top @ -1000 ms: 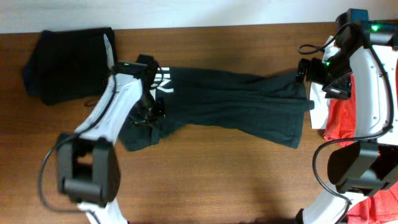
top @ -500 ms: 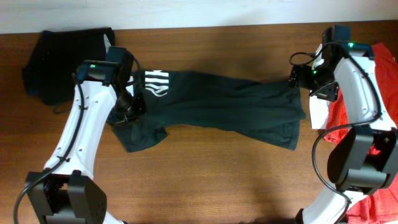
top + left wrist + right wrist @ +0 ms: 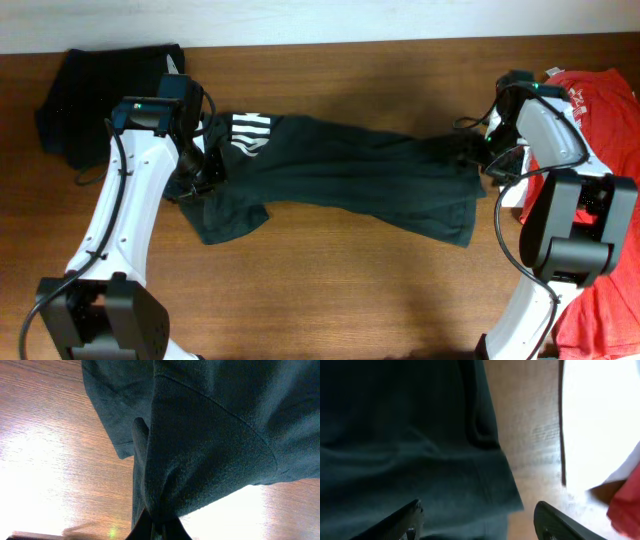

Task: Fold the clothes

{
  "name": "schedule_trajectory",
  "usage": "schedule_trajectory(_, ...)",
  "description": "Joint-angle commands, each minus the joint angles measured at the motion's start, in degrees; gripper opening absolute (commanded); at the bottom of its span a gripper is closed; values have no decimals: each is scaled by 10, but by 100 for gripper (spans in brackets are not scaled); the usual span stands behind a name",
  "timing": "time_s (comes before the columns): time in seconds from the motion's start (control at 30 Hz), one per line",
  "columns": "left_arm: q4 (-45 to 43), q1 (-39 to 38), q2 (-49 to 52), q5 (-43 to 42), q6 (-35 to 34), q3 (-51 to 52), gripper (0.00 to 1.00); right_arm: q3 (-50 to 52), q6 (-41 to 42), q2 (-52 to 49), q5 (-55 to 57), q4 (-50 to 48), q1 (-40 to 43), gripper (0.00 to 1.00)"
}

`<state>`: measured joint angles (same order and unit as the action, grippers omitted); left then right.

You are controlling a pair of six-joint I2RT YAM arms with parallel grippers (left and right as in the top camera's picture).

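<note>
**T-shirt pinched at 1 end, free at the other**

We see the long dark T-shirt stretched left to right across the middle of the wooden table (image 3: 350,300). A white striped print shows on its front near the left end. The left gripper (image 3: 197,180) is clenched on the cloth at that end. In the left wrist view its 2 fingers (image 3: 141,532) are pressed together at the bottom edge, and a fold of dark fabric is caught between them and rises away above the table. Just below this gripper in the overhead view, part of the dark T-shirt lies crumpled on the wood.

The right gripper (image 3: 487,150) sits over the dark T-shirt's right end. In the right wrist view its 2 fingers (image 3: 410,516) stand wide apart, released, grasping nothing, and the hem of the cloth lies flat between them.

A black garment (image 3: 100,100) is bunched in the far left corner, with pale lining (image 3: 176,65) showing along its right edge, just beside the left arm. A red T-shirt (image 3: 590,110) lies at the right edge of the table, partly under the right arm. Its white sleeve (image 3: 508,190) is just beside the dark T-shirt's hem.
</note>
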<state>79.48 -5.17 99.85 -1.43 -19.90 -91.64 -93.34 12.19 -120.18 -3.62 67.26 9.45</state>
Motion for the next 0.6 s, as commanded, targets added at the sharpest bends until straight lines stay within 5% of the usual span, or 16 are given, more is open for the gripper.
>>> schedule_trajectory(0.0, -3, 3, -9, 12, 2, -5, 1, 12, 4, -2, 15, 2, 3, 74)
schedule_trajectory(0.17, 1, 3, -9, 12, 2, -4, 1, 77, 5, -2, 30, -42, 4, 74)
schedule_trajectory(0.4, 0, 3, -9, 12, 3, -4, 1, 99, 5, -2, 26, -67, 3, 57)
schedule_trajectory(0.57, -1, 3, -9, 12, 3, -4, 1, 98, 5, -2, 26, -67, 4, 37)
